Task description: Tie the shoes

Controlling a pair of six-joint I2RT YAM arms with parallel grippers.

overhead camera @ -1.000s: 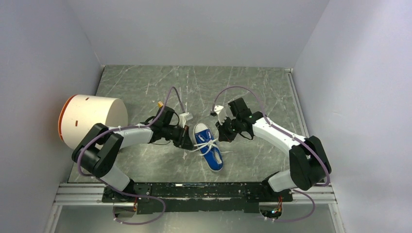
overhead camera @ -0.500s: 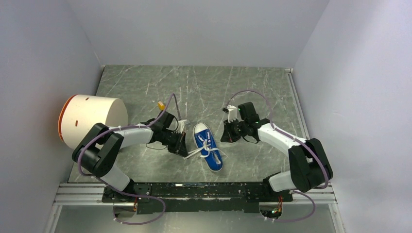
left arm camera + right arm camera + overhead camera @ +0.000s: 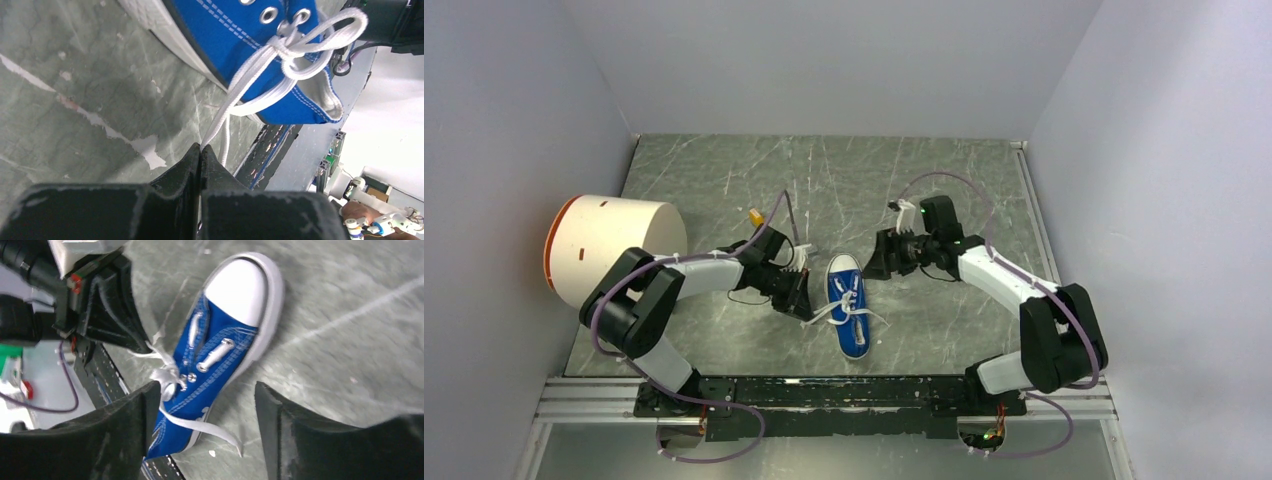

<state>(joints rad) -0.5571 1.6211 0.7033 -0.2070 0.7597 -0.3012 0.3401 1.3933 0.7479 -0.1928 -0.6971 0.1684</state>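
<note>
Now your right claw (image 3: 873, 266) has sprung apart and backed off the blue sneaker (image 3: 848, 305), which lies mid-way across the worktop (image 3: 724, 190), heel swung toward the near edge; your left claw (image 3: 804, 303) stays clamped on one white lace (image 3: 240, 85).

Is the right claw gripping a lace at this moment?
No, the right claw stands open with nothing between its jaws; the sneaker and its laces lie beyond it, untouched by it.
</note>
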